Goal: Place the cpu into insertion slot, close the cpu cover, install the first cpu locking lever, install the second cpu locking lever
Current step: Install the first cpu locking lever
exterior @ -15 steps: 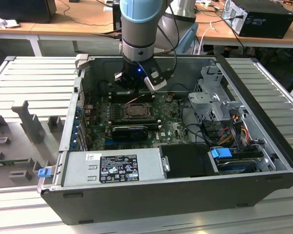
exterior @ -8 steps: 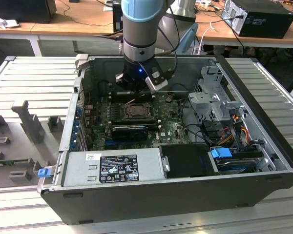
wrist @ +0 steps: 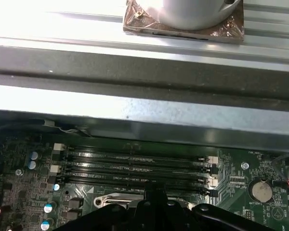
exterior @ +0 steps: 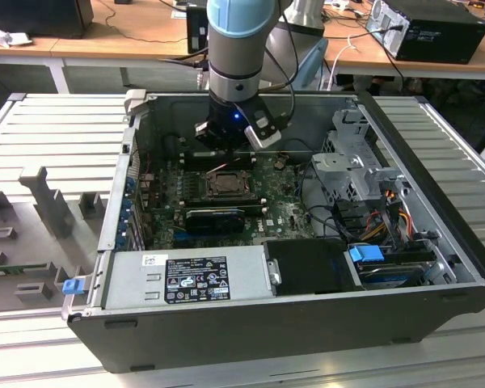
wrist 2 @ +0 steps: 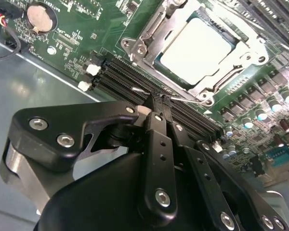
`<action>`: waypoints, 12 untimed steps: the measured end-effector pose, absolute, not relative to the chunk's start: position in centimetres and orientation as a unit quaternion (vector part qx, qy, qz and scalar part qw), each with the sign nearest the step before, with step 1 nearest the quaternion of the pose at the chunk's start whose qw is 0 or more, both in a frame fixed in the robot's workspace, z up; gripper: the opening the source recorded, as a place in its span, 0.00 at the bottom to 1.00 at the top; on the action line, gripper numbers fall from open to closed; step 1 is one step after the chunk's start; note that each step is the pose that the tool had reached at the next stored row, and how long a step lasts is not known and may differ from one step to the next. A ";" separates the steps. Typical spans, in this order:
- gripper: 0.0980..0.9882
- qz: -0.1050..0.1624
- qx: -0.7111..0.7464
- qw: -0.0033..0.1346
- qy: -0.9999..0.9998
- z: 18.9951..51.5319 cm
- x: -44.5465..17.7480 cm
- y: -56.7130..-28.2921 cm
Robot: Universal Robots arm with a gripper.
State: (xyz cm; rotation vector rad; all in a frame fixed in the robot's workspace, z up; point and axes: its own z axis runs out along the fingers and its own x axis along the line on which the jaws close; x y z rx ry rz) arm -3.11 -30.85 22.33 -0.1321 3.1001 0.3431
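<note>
My black gripper [wrist 2: 160, 98] hangs inside open grey metal computer case [exterior: 436, 162], over far edge of green motherboard [exterior: 283, 212]. Fingers pressed together, nothing between them, tips above black ribbed memory slots [wrist 2: 135, 72].

Small flat square cpu [wrist 2: 195, 50], pale silver face, lies in square black insertion slot [exterior: 225, 183], just beyond fingertips in second wrist view. Thin grey metal cpu cover [wrist 2: 154, 29] frames chip; cannot tell if latched. Thin wire locking lever [wrist 2: 190, 100] near fingertips. Round silver coin battery [wrist: 260, 191] beside slots.

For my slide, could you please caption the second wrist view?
Closed gripper at a thin wire lever beside the covered cpu.
</note>
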 end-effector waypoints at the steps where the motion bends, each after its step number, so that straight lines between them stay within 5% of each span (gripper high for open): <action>1: 0.01 0.110 -0.045 0.010 0.993 22.2 -2.9 -30.7; 12: 0.01 0.108 -0.048 0.009 0.993 21.1 -2.1 -30.6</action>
